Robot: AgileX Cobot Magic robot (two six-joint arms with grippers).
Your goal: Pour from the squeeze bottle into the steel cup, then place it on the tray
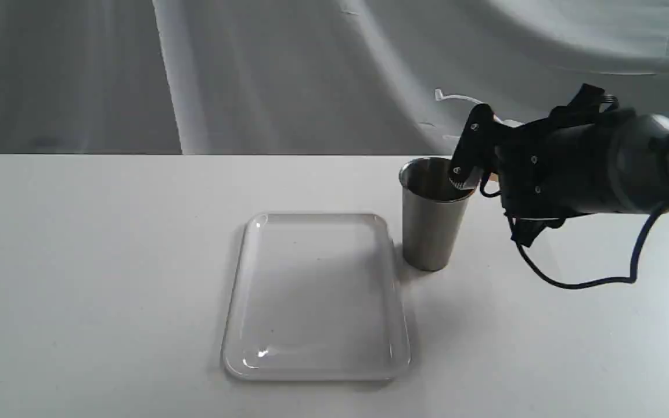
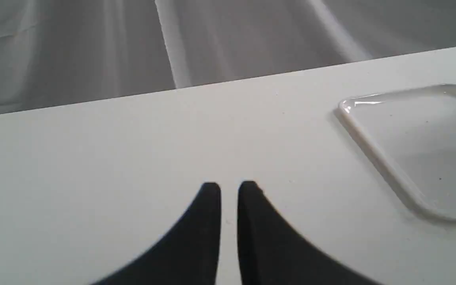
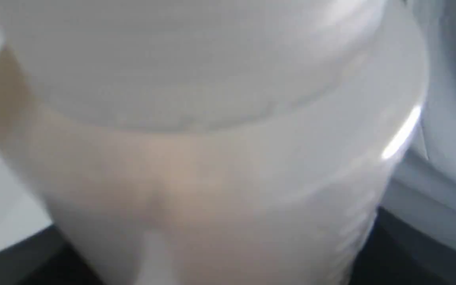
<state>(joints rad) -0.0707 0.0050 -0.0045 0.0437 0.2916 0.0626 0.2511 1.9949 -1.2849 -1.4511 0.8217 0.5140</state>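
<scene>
Exterior, tabletop: a plain white tabletop (image 1: 108, 261) carries everything, with white cloth (image 1: 253, 75) hanging behind it.
Exterior, tray: the tray (image 1: 317, 296) lies flat near the middle of the tabletop, with nothing on it.
Exterior, cup: the cup (image 1: 430, 223) stands upright at the tray's 2 o'clock, just beside the tray's far right corner and apart from its rim.
Exterior, right tool: the right tool (image 1: 469, 168) reaches in from 3 o'clock, and its near finger hangs over the cup's rim on the 2 o'clock side.
Exterior, bottle: the bottle (image 1: 455, 97) is held off the tabletop above the cup. Only its thin cap strap shows clearly, at the tool's 10 o'clock; the body is hidden behind the tool.
Exterior, cable: a dark cable (image 1: 590, 283) loops below the arm, at the cup's 4 o'clock.
Left wrist, left tool: the left tool (image 2: 229, 190) hovers over bare tabletop, its fingers drawn almost together with only a slit between them, holding nothing.
Left wrist, tray: most of the tray (image 2: 374, 152) shows, well apart from the tool.
Right wrist, bottle: the whitish body fills the view, blurred, with a tan tint inside.
Right wrist, right tool: dark finger parts (image 3: 410, 249) flank the body on both sides, so the tool is clamped on the bottle.
</scene>
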